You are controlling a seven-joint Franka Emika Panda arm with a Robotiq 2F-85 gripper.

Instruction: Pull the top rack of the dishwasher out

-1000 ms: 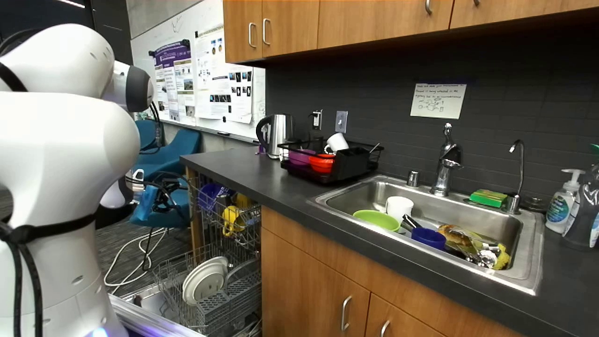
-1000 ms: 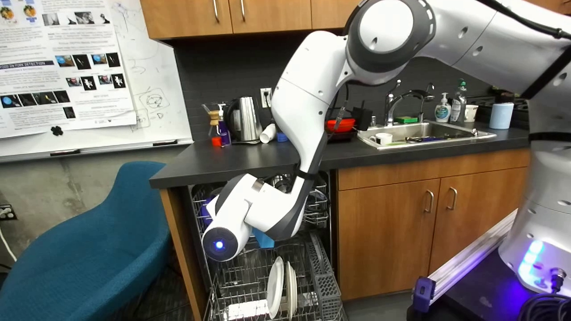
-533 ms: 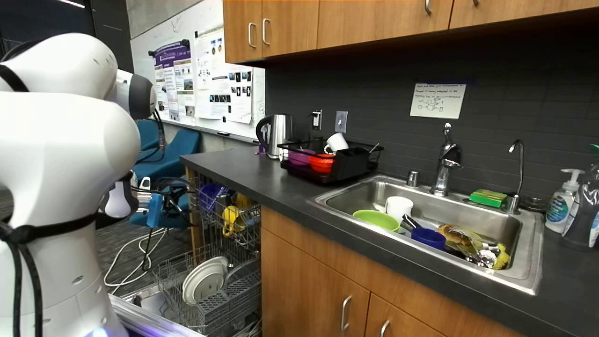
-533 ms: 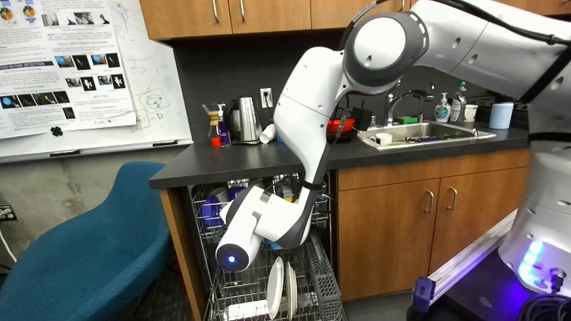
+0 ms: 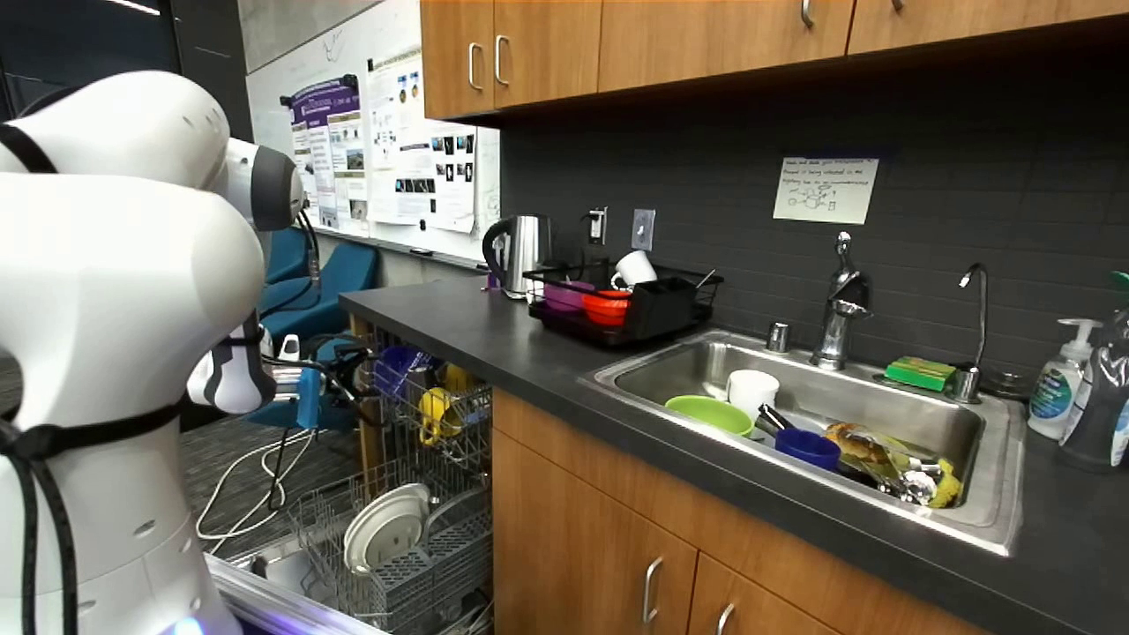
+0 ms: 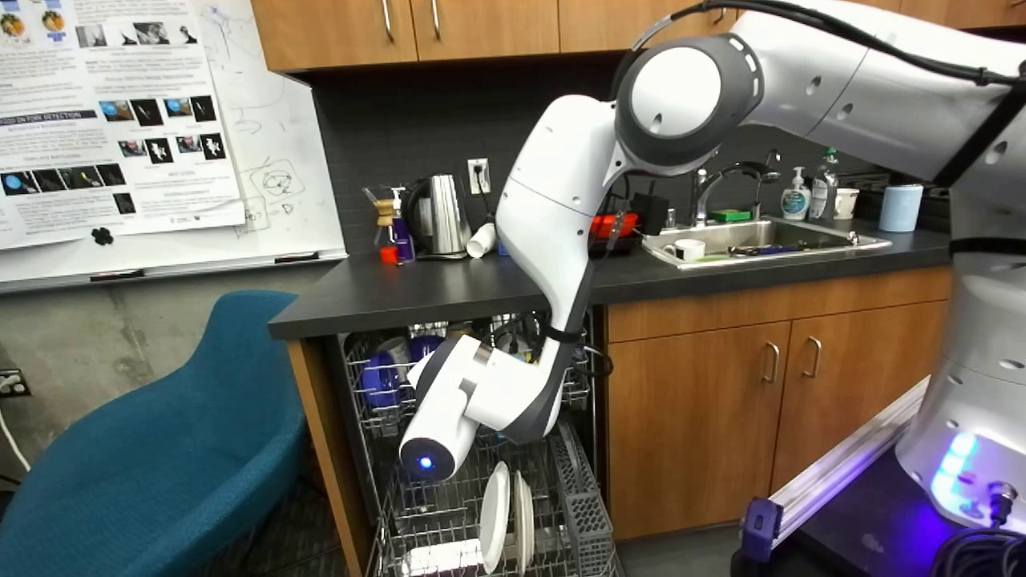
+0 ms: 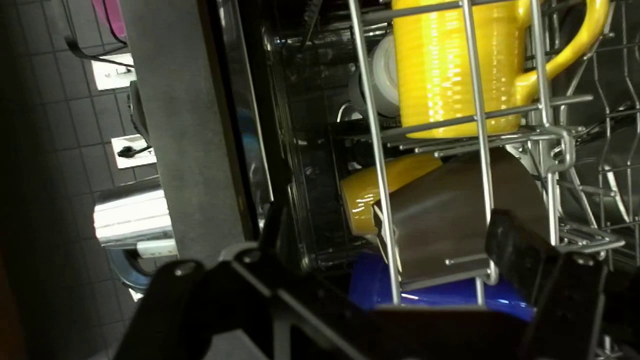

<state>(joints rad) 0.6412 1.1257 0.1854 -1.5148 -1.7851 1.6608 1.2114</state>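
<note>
Steel sink [image 5: 1003, 459] set into the dark desk [image 5: 441, 317], lime-green bowl [image 5: 708, 414] and white mug [image 5: 751, 390] inside the sink, faucet [image 5: 840, 313] behind it, handwritten note [image 5: 826, 191] above it, black dish rack [image 5: 573, 328] just beside it

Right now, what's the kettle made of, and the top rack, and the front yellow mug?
Kettle: silvery with bright reflections, so likely polished steel.
Top rack: likely metal, thin grey wires with a soft shine, perhaps coated.
Front yellow mug: probably glazed ceramic; bright glints suggest a glossy coat.

Dark countertop [image 5: 450, 322], which I am facing: an electric kettle [image 5: 529, 256], a purple pump bottle [image 6: 403, 239] and a black dish rack [image 5: 663, 314] are standing on it, a soap dispenser [image 5: 1057, 388] beside the sink [image 5: 1001, 476].
</note>
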